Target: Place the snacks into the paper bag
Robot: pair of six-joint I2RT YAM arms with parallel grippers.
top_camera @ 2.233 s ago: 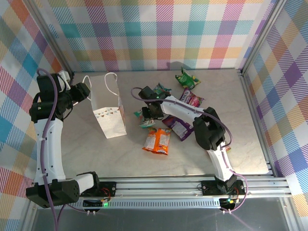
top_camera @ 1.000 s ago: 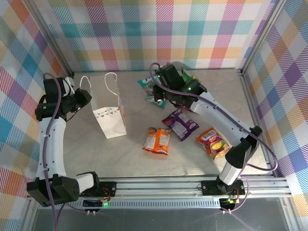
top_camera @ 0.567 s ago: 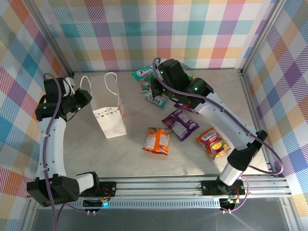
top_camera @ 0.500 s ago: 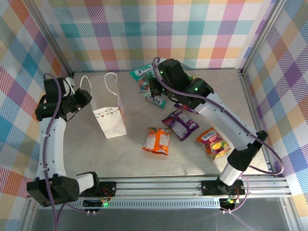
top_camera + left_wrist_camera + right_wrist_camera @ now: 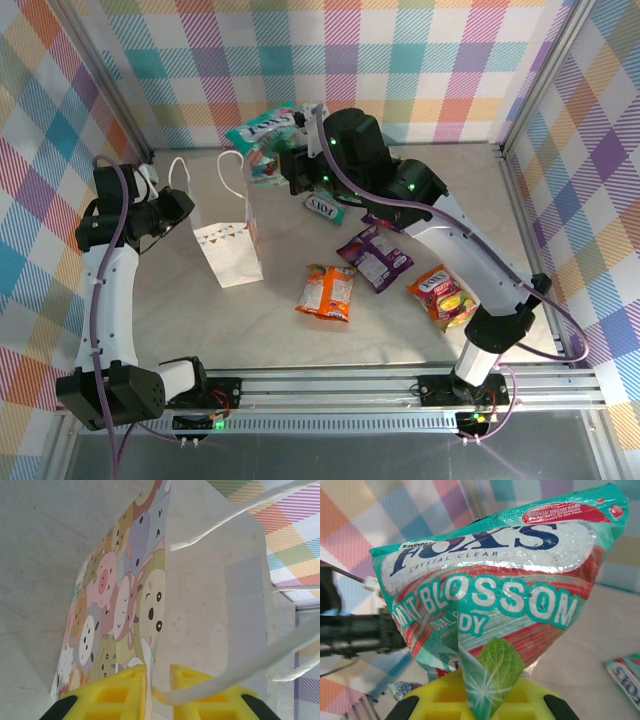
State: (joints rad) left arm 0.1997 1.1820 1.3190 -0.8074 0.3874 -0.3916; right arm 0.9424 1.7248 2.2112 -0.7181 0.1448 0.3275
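- While the right fingers (image 5: 445, 700) are clamped on the lower edge of a teal FOX'S packet (image 5: 262, 133), I read the step as mid-transfer. The packet hangs in the air at 1 o'clock from the paper bag (image 5: 230, 255), not yet over its mouth.
- The left fingers (image 5: 117, 692) are part open around the bag's top edge with the paper loose between them. I judge that this is to steady the bag, which stands at 9 o'clock on the worktop (image 5: 200, 320).
- At least five packets lie loose right of the bag: a small teal packet (image 5: 325, 207) at 12 o'clock of the group, a purple packet (image 5: 375, 258) at the centre, another partly under the right arm, an orange packet (image 5: 328, 292) at 7 o'clock and a red-and-yellow packet (image 5: 443, 295) at 4 o'clock.
- Progress: I judge most of the work remains, with at least six packets visibly outside the bag.
- Hard to make out: I cannot tell what the bag holds. The right arm covers the worktop at 1 o'clock, so further packets may lie beneath it.
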